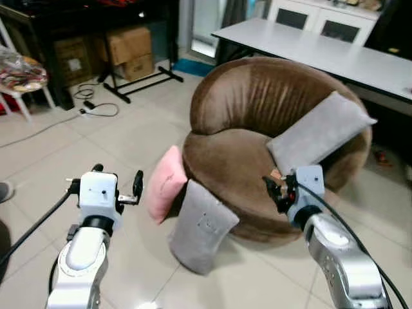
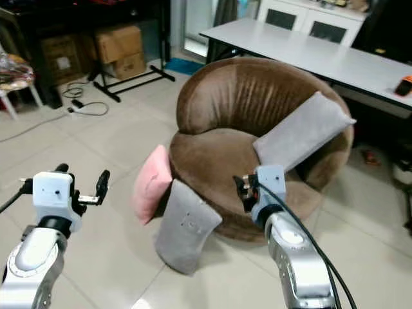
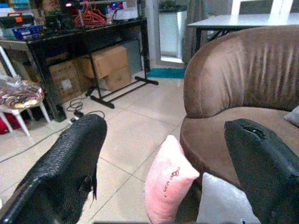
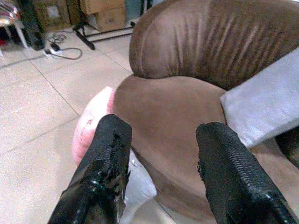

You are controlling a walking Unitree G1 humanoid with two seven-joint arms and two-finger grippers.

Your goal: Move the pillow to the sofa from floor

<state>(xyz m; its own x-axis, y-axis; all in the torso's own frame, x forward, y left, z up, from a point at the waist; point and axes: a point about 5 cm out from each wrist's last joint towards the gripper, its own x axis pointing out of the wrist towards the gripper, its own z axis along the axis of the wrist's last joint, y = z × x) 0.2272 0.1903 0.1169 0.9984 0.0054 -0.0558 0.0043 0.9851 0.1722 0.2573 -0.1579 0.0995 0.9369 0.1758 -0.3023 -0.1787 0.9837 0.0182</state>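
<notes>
A pink pillow (image 1: 165,183) and a grey pillow (image 1: 201,225) stand on the tiled floor, both leaning against the front of a round brown sofa (image 1: 257,103). Another grey pillow (image 1: 318,132) lies on the sofa's seat, propped on its right rim. My left gripper (image 1: 117,177) is raised to the left of the pink pillow, open and holding nothing. In the left wrist view its fingers (image 3: 70,163) frame the pink pillow (image 3: 168,179). My right gripper (image 1: 278,190) hovers over the sofa's front edge, open and empty, to the right of the floor pillows.
A long white table (image 1: 335,51) stands behind the sofa. Cardboard boxes (image 1: 129,45) and a black stand's feet (image 1: 138,80) are at the back left, with a cable and power strip (image 1: 96,106) on the floor. A white stool (image 1: 22,74) holds wrapped items at far left.
</notes>
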